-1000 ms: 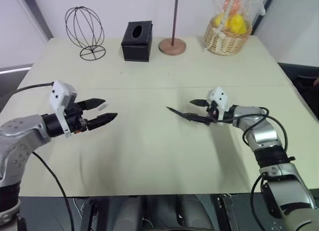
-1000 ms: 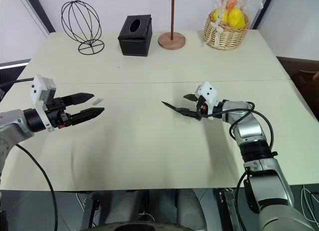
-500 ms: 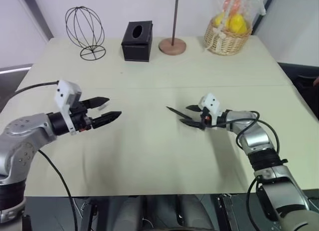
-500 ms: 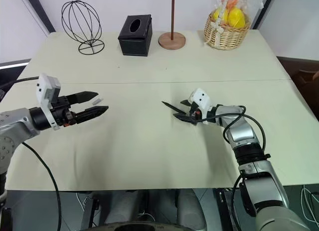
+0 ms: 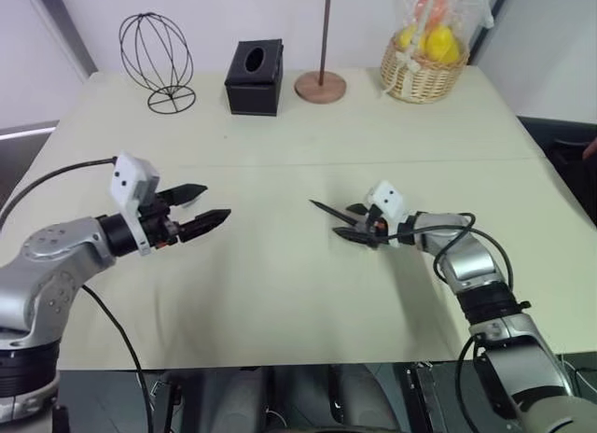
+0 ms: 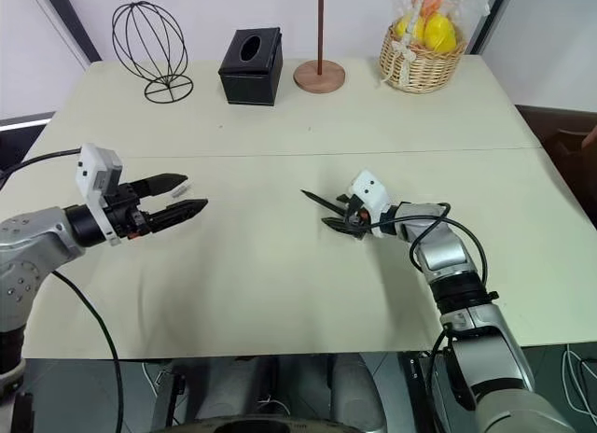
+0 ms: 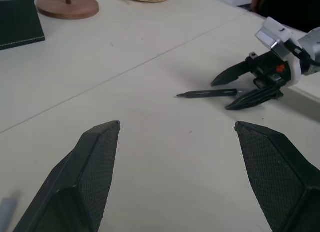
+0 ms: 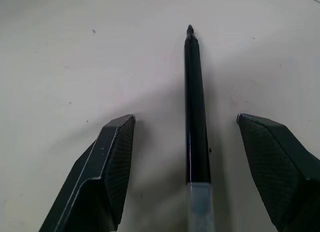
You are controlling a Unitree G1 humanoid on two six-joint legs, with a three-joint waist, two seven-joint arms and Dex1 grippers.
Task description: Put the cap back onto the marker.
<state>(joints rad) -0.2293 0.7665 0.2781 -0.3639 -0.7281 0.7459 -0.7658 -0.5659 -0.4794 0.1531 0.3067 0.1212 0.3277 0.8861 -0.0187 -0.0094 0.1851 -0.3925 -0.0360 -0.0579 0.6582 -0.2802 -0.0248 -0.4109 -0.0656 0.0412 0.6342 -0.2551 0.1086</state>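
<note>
The marker, a thin black stick with a pale rear end, lies flat on the cream table. My right gripper is open and low over the table, with one finger on each side of the marker's rear half and not touching it. The marker's pointed end sticks out past the fingertips. My left gripper hovers open at the table's left with nothing between its fingers. The small pale cap lies on the table just beside its far finger. The left wrist view shows the cap at the edge.
Along the table's far edge stand a wire globe, a black tissue box, a round wooden base with a pole and a fruit basket. Open tabletop lies between the two grippers.
My right gripper has sunk a little and tipped down, so its fingers now straddle the marker. The left gripper has stayed about where it was, still open.
</note>
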